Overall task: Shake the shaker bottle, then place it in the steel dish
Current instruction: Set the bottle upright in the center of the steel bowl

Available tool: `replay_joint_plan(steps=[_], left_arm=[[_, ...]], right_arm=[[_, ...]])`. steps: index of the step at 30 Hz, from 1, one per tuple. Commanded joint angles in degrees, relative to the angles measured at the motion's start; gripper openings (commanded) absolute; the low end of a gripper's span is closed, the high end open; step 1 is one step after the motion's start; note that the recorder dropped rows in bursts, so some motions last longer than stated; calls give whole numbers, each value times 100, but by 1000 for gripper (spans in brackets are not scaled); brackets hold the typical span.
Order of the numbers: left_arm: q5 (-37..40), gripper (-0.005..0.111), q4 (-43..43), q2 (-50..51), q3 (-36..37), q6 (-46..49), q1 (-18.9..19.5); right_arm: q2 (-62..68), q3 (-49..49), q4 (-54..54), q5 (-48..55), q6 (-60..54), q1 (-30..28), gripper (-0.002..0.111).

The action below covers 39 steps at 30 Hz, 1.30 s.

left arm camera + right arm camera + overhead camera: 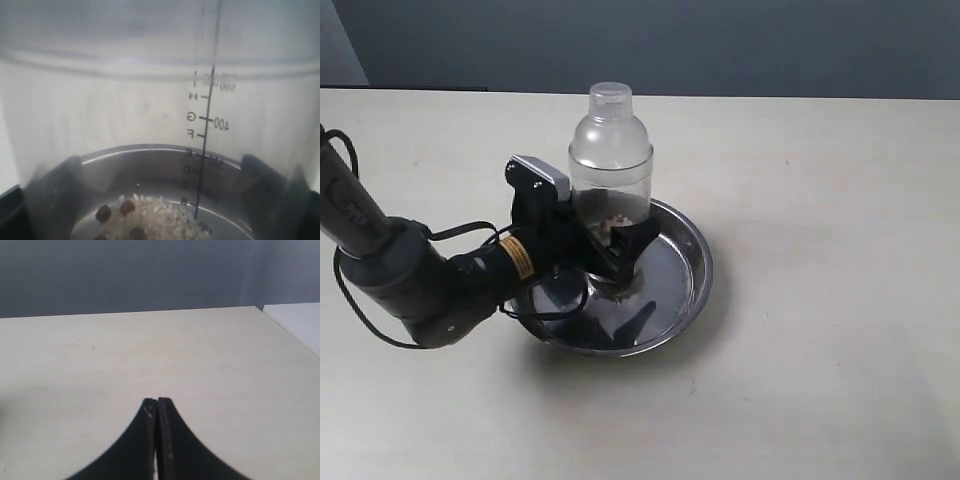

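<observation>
The shaker bottle (610, 155) is held upright just above the steel dish (685, 285), clear and frosted, with white and brown grains at its bottom. My left gripper (615, 238) reaches in from the left and is shut on the bottle's lower body, one black finger (635, 242) across its front. In the left wrist view the bottle (150, 100) fills the frame, with its printed scale, the grains (150, 220) and the dish rim (150, 150) showing through it. My right gripper (157, 401) is shut and empty over bare table, out of the exterior view.
The beige table (820, 180) stretches around the dish on all sides. A dark wall runs along the back. The left arm and its cable (410, 280) lie over the table at the left. A white surface (300, 320) borders the table in the right wrist view.
</observation>
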Motion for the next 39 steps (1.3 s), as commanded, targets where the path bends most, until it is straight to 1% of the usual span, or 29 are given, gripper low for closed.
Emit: replay_joint_plan(steps=[1, 6, 9, 11, 14, 17, 19, 26, 30, 34, 36, 39], left_arm=[[83, 21, 132, -59, 105, -43, 1], [83, 22, 284, -129, 127, -55, 1], [83, 22, 283, -140, 162, -309, 1], [83, 25, 273, -154, 215, -472, 1], [83, 36, 189, -233, 339, -477, 1], [83, 49, 9, -312, 454, -477, 11], [83, 54, -87, -336, 525, -477, 11], [83, 55, 118, -336, 546, -428, 11], [83, 52, 131, -336, 546, 85, 11], [83, 52, 146, -336, 546, 112, 11], [83, 57, 146, -336, 546, 112, 11], [83, 76, 109, -336, 546, 90, 11]], right_arm=[[-27, 7, 4, -72, -11, -27, -1], [-27, 7, 4, -72, -11, -27, -1], [-27, 7, 4, -72, -11, -27, -1], [-27, 7, 4, -72, -11, -27, -1], [-27, 7, 4, -72, -11, -27, -1], [-27, 7, 4, -72, -11, -27, -1], [-27, 7, 4, -72, -11, -27, -1], [-27, 7, 4, -72, -11, -27, -1], [-27, 7, 4, -72, -11, -27, -1], [-27, 7, 4, -72, -11, -27, -1], [-27, 7, 4, -72, -11, -27, -1], [-27, 7, 4, -72, -11, -27, -1]])
